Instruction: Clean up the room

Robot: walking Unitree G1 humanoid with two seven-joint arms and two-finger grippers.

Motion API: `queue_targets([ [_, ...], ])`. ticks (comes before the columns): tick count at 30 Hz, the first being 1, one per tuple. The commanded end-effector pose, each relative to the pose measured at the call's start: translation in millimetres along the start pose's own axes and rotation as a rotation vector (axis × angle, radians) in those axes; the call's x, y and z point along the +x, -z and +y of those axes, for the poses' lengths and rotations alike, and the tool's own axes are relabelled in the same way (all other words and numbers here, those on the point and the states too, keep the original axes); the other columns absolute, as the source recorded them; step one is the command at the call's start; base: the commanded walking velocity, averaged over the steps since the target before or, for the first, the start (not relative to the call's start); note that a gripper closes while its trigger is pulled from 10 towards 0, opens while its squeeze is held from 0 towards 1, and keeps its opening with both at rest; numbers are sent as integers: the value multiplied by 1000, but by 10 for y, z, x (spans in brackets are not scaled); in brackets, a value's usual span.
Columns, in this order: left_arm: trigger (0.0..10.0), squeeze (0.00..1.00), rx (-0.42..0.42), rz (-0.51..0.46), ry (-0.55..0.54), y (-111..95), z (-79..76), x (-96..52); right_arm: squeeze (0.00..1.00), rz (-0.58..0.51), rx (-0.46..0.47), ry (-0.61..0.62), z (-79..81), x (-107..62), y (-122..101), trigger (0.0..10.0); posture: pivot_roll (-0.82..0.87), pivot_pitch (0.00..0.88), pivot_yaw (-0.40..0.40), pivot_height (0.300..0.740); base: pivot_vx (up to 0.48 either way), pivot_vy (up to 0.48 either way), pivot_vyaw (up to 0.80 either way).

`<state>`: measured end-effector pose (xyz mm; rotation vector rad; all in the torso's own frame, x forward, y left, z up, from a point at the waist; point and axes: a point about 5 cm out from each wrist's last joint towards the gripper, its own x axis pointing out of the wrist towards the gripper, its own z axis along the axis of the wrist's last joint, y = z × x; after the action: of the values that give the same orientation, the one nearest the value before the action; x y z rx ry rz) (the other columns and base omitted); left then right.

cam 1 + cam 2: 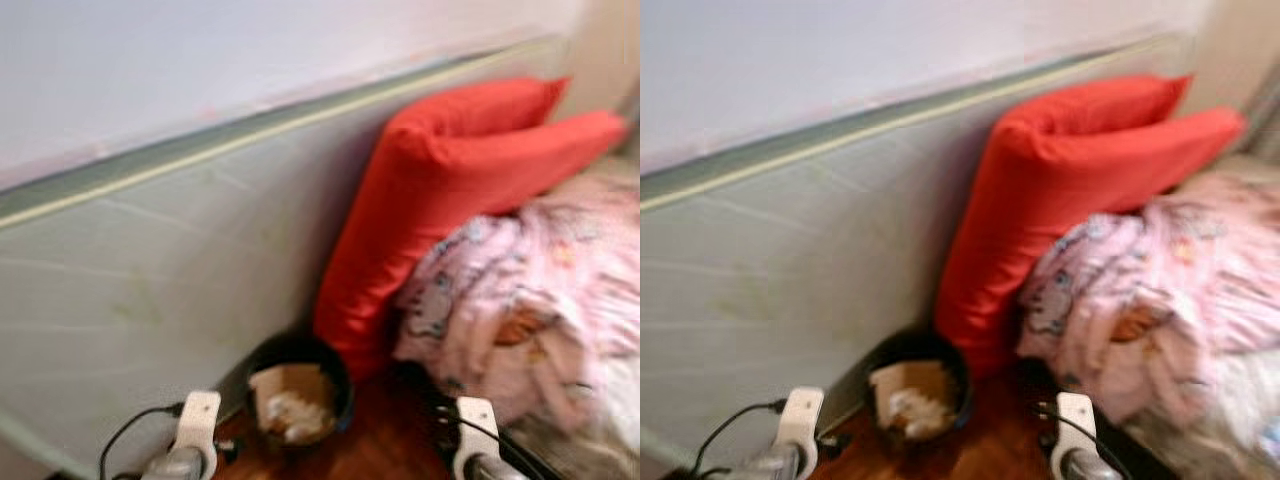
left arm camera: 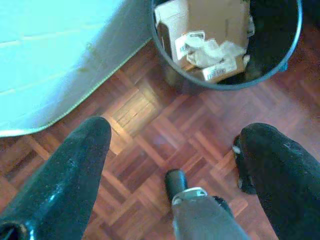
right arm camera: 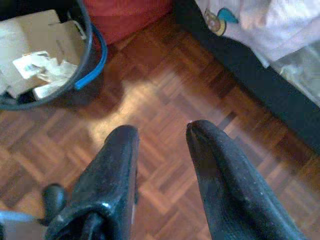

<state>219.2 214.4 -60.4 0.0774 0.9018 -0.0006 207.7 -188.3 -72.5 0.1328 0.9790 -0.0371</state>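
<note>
Floor: dark parquet [image 2: 150, 145].
Bin [image 1: 298, 388]: stands on it, holding cardboard and paper.
Red cushion [image 1: 440, 190]: just beside the bin, base on the floor.

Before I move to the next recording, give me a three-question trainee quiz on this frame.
1. True or false: the black bin already holds cardboard and paper scraps.
2. Multiple choice: the red pillow leans against A) the upended mattress, B) a wooden chair, C) a glass door.
3. Fill in: the pink patterned bedding lies to the robot's ____ of the bin.

Key
1. True; boxes and crumpled paper show inside it in the left wrist view.
2. A.
3. Right. Both the left end effector and the right end effector hang open over the parquet floor, holding nothing.
</note>
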Motion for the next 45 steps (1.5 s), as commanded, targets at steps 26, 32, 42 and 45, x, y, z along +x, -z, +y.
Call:
queue_targets([
  [26,10000,0,21,2,5,-12,-13,4,0,-24,42,30,-38,-6,2,10000,-35,0,-32,740,0,-20,-270],
  [32,10000,0,20,2,3,-15,-11,4,0,-24,40,30,-37,-6,1,10000,-36,0,-32,740,0,-350,0],
  [42,10000,0,21,3,3,-13,-12,4,0,-31,46,34,-40,-7,-1,10000,-36,0,-35,740,0,-371,0],
  [45,10000,0,22,3,3,-14,-11,4,0,-26,44,36,-41,-6,0,10000,-37,0,-35,740,0,-368,0],
])
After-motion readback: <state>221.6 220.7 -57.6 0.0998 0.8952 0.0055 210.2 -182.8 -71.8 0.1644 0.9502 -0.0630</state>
